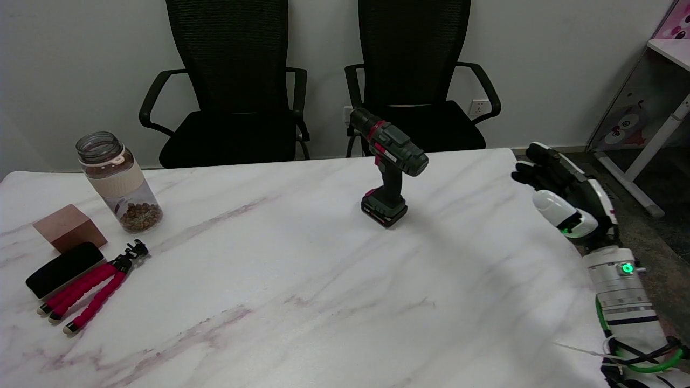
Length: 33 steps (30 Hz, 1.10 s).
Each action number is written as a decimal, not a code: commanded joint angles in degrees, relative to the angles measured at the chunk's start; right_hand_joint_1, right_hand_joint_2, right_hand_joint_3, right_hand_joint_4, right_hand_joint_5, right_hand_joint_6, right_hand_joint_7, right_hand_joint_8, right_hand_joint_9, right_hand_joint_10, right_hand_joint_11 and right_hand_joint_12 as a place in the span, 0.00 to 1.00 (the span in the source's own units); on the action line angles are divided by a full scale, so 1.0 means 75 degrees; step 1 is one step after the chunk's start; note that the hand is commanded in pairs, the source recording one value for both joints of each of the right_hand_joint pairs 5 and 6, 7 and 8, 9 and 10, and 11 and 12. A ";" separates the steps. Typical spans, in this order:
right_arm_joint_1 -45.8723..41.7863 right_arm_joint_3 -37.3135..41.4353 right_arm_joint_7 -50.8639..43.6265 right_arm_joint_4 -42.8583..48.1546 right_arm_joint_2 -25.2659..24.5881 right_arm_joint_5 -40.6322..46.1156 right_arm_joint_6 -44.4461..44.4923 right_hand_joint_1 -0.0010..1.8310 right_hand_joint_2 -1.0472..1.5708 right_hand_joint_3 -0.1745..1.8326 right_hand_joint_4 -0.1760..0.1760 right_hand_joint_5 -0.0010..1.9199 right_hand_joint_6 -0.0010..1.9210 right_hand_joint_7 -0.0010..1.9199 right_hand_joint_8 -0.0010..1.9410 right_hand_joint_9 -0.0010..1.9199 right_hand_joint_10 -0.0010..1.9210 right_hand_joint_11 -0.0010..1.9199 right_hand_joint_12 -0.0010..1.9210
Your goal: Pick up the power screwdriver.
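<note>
The power screwdriver [389, 161] is dark green and black with red accents. It stands upright on its battery base near the middle of the white marble table [280, 280], its chuck pointing to the far left. My right hand [563, 191] hovers at the table's right edge, well to the right of the screwdriver and apart from it. Its fingers reach toward the far left and hold nothing.
At the left stand a clear bottle [118, 180] with brown contents, a brown block [69, 227], a black case [63, 269] and a red-legged mini tripod [91, 288]. Two black office chairs [232, 81] stand behind the table. A white desk [668, 81] is at the far right.
</note>
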 commanded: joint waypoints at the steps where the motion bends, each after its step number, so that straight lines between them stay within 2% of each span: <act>1: 0.0869 -0.0592 -0.0122 -0.0155 -0.0563 -0.0755 0.0921 0.46 0.45 0.47 0.22 0.13 0.13 0.13 0.13 0.27 0.27 0.30 0.30; 6: 0.0811 -0.0432 -0.0968 -0.0959 -0.0104 -0.0936 0.1955 0.47 0.51 0.41 0.07 0.10 0.10 0.10 0.10 0.22 0.22 0.09 0.09; 9: 0.0811 -0.0467 -0.1510 -0.1479 0.0231 -0.0853 0.2631 0.47 0.51 0.41 0.01 0.09 0.09 0.09 0.09 0.20 0.20 0.05 0.05; 14: 0.0824 -0.0420 -0.1659 -0.1557 0.0273 -0.0831 0.2966 0.47 0.51 0.42 0.00 0.07 0.07 0.07 0.07 0.18 0.18 0.03 0.03; 19: 0.0856 -0.0358 -0.1757 -0.1536 0.0218 -0.0831 0.3119 0.46 0.46 0.47 0.02 0.06 0.06 0.06 0.06 0.17 0.17 0.04 0.04; 26: 0.1049 -0.0315 -0.2127 -0.1537 0.0209 -0.0831 0.3676 0.46 0.46 0.45 0.03 0.05 0.05 0.05 0.05 0.16 0.16 0.04 0.04; 33: 0.1389 -0.0321 -0.2069 -0.1260 -0.0132 -0.0831 0.3937 0.46 0.43 0.46 0.04 0.04 0.04 0.04 0.04 0.15 0.15 0.08 0.08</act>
